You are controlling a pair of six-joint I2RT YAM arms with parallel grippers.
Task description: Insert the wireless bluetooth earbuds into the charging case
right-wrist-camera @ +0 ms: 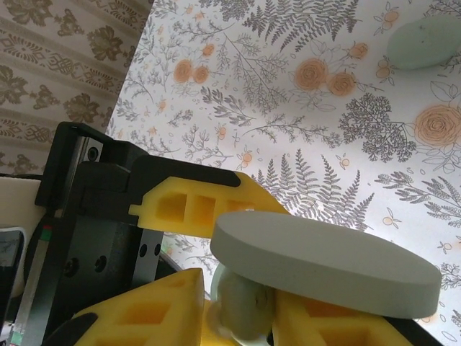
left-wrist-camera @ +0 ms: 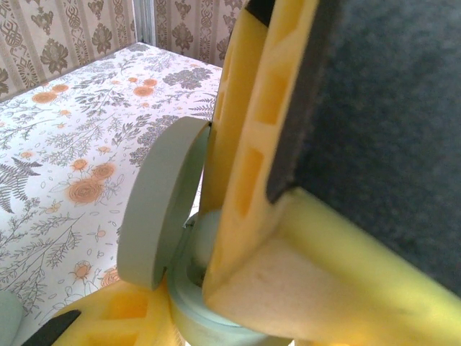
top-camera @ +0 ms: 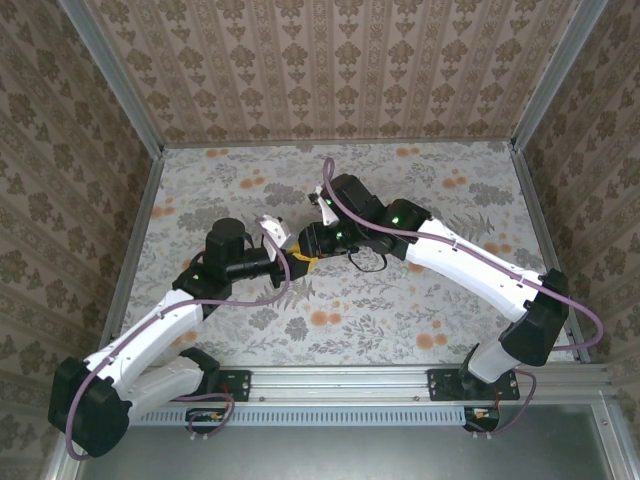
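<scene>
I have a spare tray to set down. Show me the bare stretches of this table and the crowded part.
Bare: the floral-patterned table along the patterned back wall, and the near strip by the metal rail. Crowded: the centre, where the left gripper and right gripper meet around the sage-green round charging case.

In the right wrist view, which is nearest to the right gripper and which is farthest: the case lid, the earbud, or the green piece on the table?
From the right gripper:
1. earbud, between its jaws.
2. case lid, just above them, to the right.
3. green piece, far off on the table, upper right.
</scene>
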